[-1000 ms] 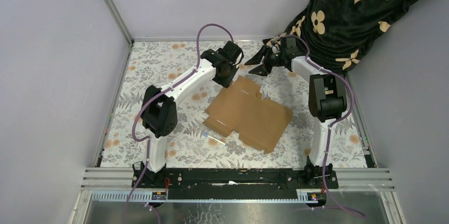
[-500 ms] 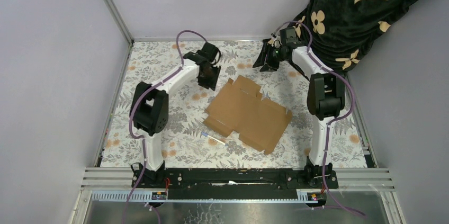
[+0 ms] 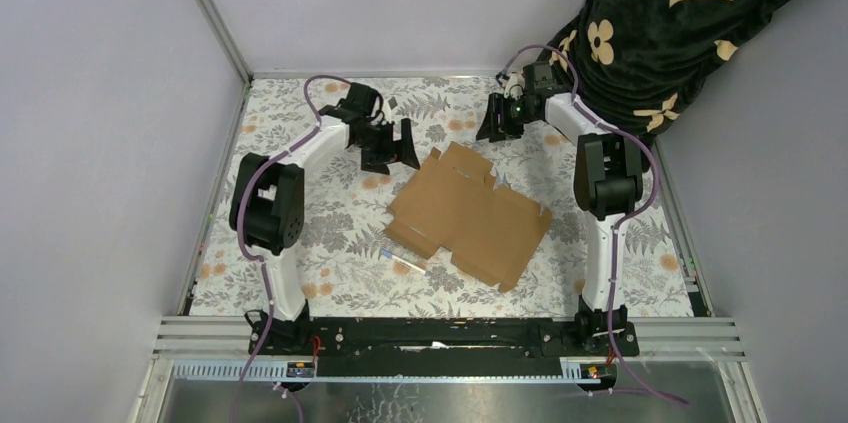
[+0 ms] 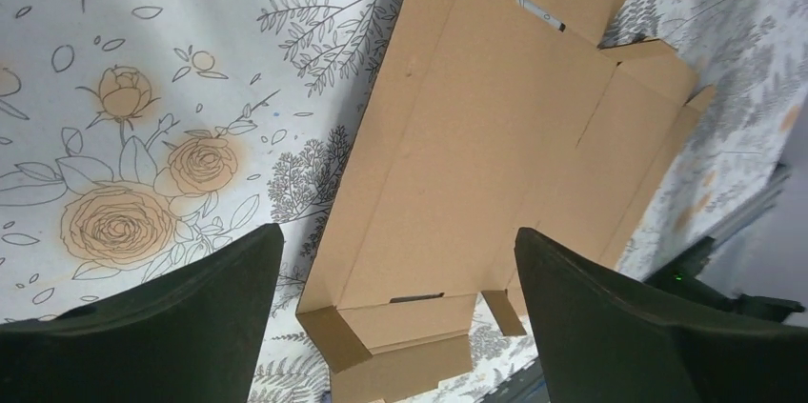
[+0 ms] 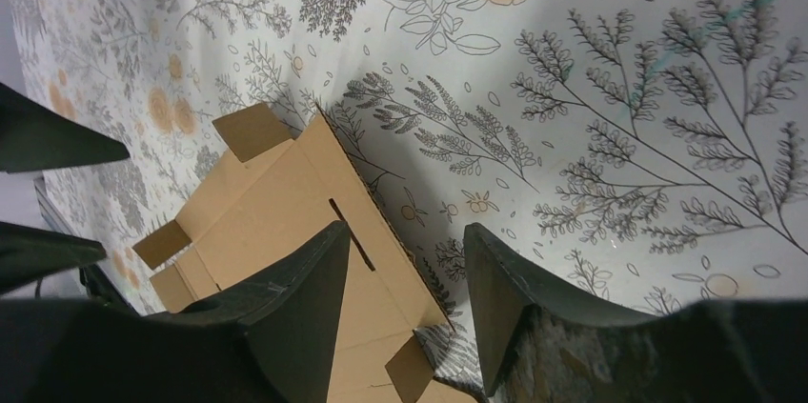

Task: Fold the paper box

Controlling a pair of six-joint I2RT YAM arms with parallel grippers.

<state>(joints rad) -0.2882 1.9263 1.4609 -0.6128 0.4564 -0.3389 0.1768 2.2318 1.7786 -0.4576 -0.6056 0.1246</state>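
Observation:
The paper box (image 3: 468, 213) lies as a flat brown die-cut sheet in the middle of the flowered table. My left gripper (image 3: 395, 148) hovers just off the sheet's far left corner, jaws wide open and empty. In the left wrist view the sheet (image 4: 495, 136) spreads out below and ahead of the left gripper (image 4: 397, 230). My right gripper (image 3: 497, 123) hangs beyond the sheet's far edge, open with nothing between its fingers. The right wrist view shows the sheet (image 5: 276, 203) with its slit and flaps behind the right gripper (image 5: 406, 227).
A small white pen-like stick (image 3: 402, 262) lies at the sheet's near left edge. A black cloth with beige flowers (image 3: 680, 23) hangs at the far right. Grey walls close in the left side and the back.
My left gripper has swung left, away from the sheet's far corner, and opened wide. The right gripper has come down closer to the table. The sheet has stayed put.

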